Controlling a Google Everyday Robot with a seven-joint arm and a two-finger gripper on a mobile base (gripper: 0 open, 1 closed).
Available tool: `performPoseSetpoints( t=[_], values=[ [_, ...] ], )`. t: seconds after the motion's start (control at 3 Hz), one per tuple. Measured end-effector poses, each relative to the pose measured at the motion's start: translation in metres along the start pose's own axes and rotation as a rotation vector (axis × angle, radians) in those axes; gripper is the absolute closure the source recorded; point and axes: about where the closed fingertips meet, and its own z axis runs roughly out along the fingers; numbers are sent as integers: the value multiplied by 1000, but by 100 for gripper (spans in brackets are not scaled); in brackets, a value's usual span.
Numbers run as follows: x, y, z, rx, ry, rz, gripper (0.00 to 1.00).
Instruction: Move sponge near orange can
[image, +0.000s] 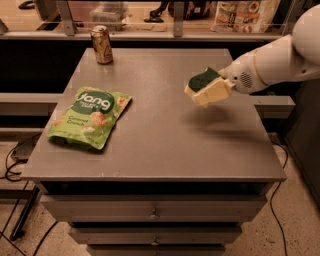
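Gripper: the gripper (206, 88) hangs in the air over the right half of the worktop (165, 140), at the end of a white arm (272, 62) that reaches in from the right edge of the scene.
Fingers: the fingers (219, 91) are pinching the sponge. The near one shows as a pale slab against its lower side; the other is hidden behind the sponge.
Sponge: the sponge (202, 79) sits at the left tip of the fingers, tilted, with its dark green face turned up and to the left and a strip of pale yellow foam below. It is clear of the worktop, touching only the fingers.
Shadow: a soft dark shadow (212, 120) lies on the worktop just nearer than the sponge.
Orange can: the orange can (102, 44) stands upright at the far left corner of the worktop, well apart from the sponge, which is to its right and nearer.
Snack bag: a green snack bag (91, 116) lies flat on the left side of the worktop, nearer than the can and well left of the sponge.
Drawers: grey drawers (155, 215) sit under the near edge of the worktop.
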Motion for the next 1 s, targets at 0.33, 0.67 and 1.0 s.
performPoseSetpoints(
  t=[0.33, 0.67, 1.0],
  values=[
    [-45, 5, 67, -29, -143, 26, 100],
    [-77, 8, 111, -55, -223, 28, 100],
    [-100, 7, 157, -70, -245, 25, 100]
  ],
)
